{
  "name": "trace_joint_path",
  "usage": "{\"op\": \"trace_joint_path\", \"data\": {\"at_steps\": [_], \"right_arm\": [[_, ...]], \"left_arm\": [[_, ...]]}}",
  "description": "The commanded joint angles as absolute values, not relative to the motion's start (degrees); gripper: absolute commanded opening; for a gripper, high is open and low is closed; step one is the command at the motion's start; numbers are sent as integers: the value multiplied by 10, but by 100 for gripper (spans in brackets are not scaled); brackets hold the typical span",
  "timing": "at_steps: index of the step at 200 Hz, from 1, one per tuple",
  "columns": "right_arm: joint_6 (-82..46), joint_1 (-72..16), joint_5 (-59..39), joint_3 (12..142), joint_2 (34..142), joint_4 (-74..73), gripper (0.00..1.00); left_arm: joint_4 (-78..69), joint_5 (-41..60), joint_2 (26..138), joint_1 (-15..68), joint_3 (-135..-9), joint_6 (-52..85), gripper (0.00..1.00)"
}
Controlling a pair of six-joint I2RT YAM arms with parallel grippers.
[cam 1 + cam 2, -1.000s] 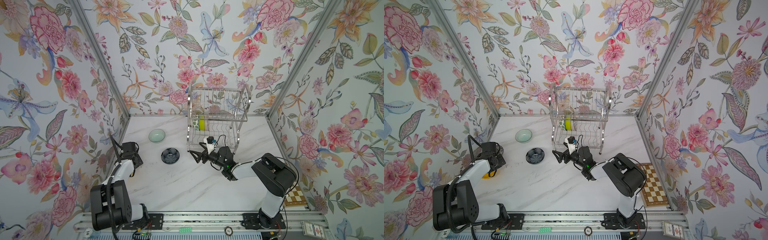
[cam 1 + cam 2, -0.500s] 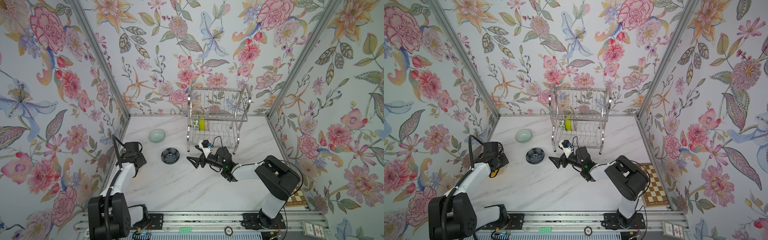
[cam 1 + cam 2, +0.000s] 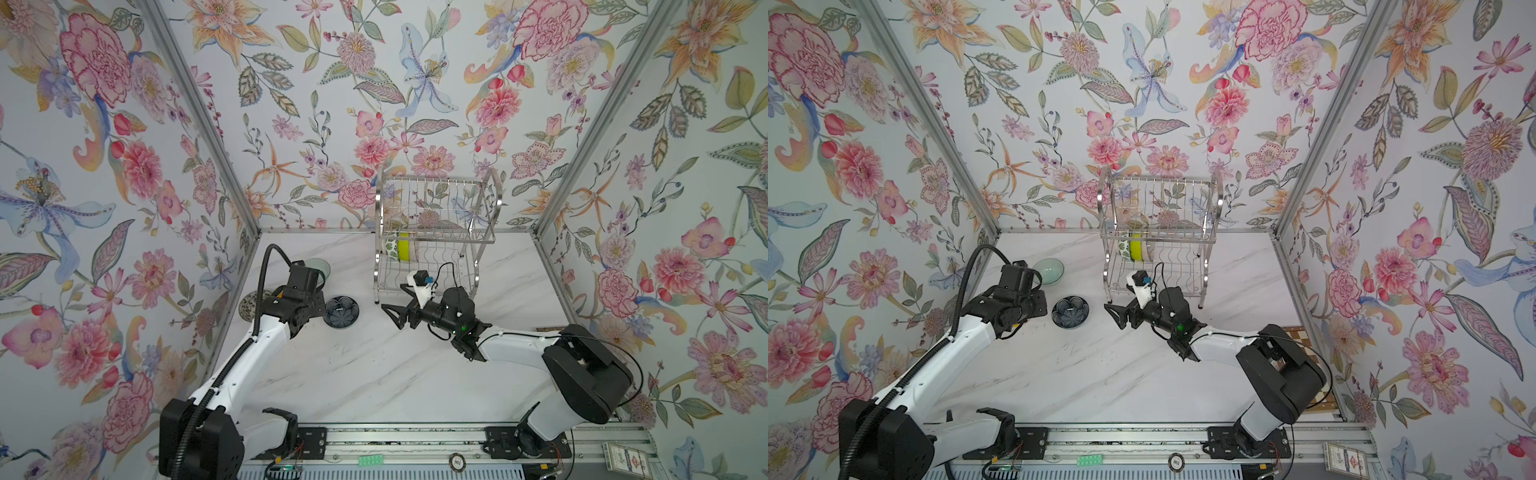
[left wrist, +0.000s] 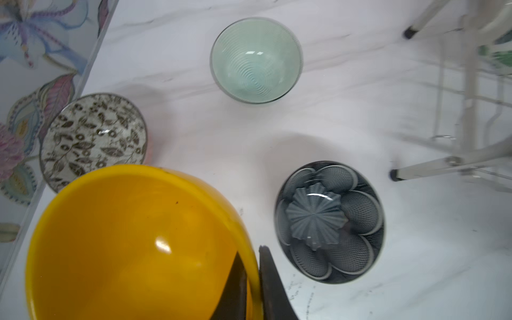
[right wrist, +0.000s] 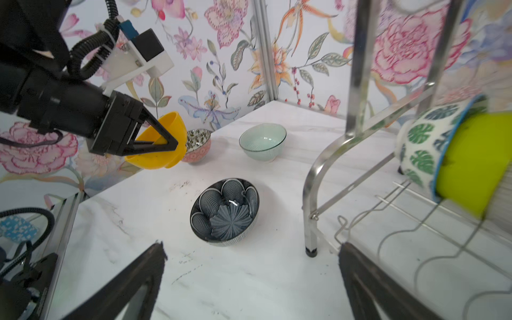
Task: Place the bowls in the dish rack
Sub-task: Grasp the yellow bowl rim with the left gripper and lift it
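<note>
Bowl [image 3: 342, 311], navy, near dish rack [image 3: 436, 239] leg

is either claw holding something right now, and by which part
The left claw grips the orange-yellow bowl by its rim, one finger inside the wall, one outside. The right claw is open and empty.

Floral wallpaper walls [image 3: 332, 83], white marble tabletop [image 3: 374, 374]

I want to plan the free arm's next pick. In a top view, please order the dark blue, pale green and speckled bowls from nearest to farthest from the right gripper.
From the right gripper, fingers open:
1. Dark blue bowl, just beside it, toward the left arm.
2. Pale green bowl, farther back, partly behind that arm.
3. Speckled bowl, by the left wall.
</note>
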State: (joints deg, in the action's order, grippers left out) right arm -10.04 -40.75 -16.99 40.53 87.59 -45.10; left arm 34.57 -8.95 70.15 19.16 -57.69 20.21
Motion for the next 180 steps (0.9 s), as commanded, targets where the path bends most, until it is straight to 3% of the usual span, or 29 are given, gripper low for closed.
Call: {"op": "trace_joint_path", "data": {"at_steps": [1,31,77,134,180], "right_arm": [[-102,-380,-146,423,811,-296,99],[-105,-343,-158,426,717,-162,99],[-107,-277,-141,458,638,23,99],[-185,-145,-121,475,654,108,99],[-222,-98,-114,493,679,153,99]], "left_arm": [[340,-103,732,271,-622,200,0],[318,-112,806,375,-684,198,0],[280,-73,927,449,-738,234,0],[242,-42,1026,511,-763,268,0],[286,-47,1084,537,-820,251,0]]}}
